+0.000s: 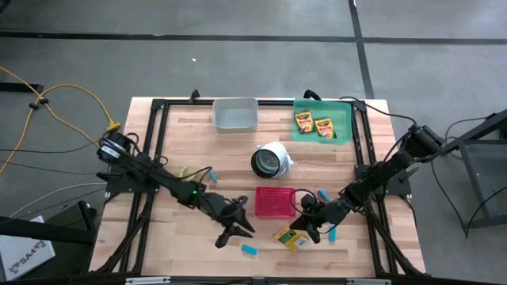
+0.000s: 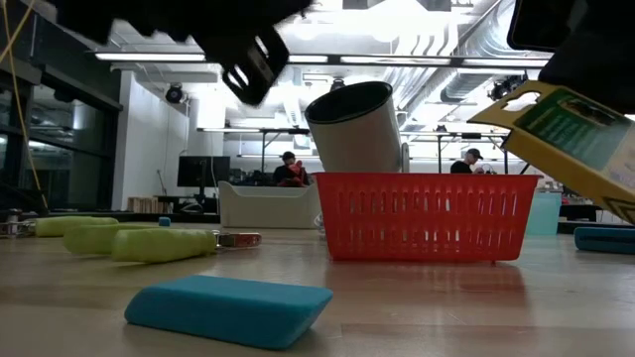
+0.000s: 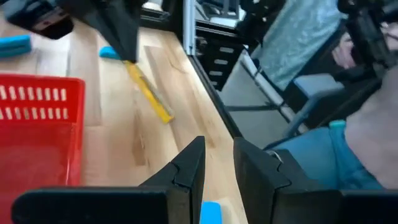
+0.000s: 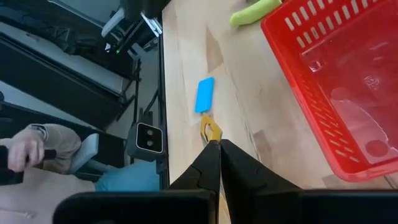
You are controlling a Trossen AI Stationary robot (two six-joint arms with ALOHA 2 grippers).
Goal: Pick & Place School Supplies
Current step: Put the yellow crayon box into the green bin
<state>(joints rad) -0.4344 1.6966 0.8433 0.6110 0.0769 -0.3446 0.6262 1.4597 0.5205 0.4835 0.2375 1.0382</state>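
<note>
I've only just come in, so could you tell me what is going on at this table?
The right tool, shut, holds a yellow-and-green crayon box by its edge, lifted beside the red plastic basket. The left tool, fingers parted and empty, hovers above a light-blue block. Two more crayon boxes lie in the green tray.

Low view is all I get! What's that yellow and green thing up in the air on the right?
Observer: A crayon box. The right gripper is shut on its yellow tab, just in front of the red basket.
Operator: Are there more boxes?
Observer: Yes, two more crayon boxes lie in the green tray at the table's far right corner.
Operator: And the other arm?
Observer: The left gripper is open and empty, close to a light-blue block.
</note>
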